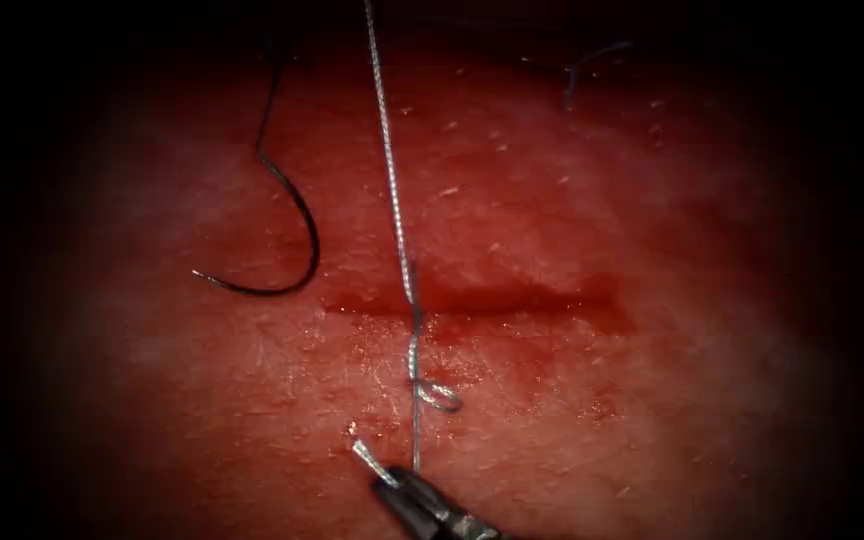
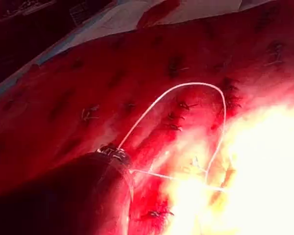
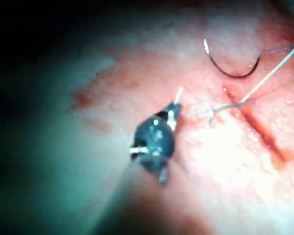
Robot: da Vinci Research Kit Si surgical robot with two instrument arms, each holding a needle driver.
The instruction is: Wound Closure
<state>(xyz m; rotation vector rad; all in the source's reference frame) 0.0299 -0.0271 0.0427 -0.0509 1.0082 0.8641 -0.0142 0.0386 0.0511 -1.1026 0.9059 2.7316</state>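
Observation:
The cut [image 1: 512, 298] runs across the tissue [image 1: 652, 200]. My right tool [image 1: 414, 492] comes in near the lower edge with its jaws shut on the thread [image 1: 392, 170]. A short free end [image 1: 364, 452] sticks out beside them. From there the thread rises through a small loop [image 1: 439, 396], crosses the cut and runs straight up out of view. The curved needle [image 1: 297, 215] lies loose on the tissue left of the cut, held by neither tool. The right wrist view shows the right tool [image 3: 173, 113], needle [image 3: 230, 74] and cut [image 3: 257, 129]. Thread [image 2: 186, 85] arcs from my left tool's tip [image 2: 115, 152].
A dark loose thread end [image 1: 580, 68] lies near the top of the endoscope view, right of centre. Red fluid wets the surface around the cut. Several earlier stitches [image 2: 179, 105] mark the tissue in the left wrist view, with a pale drape [image 2: 122, 17] beyond its edge.

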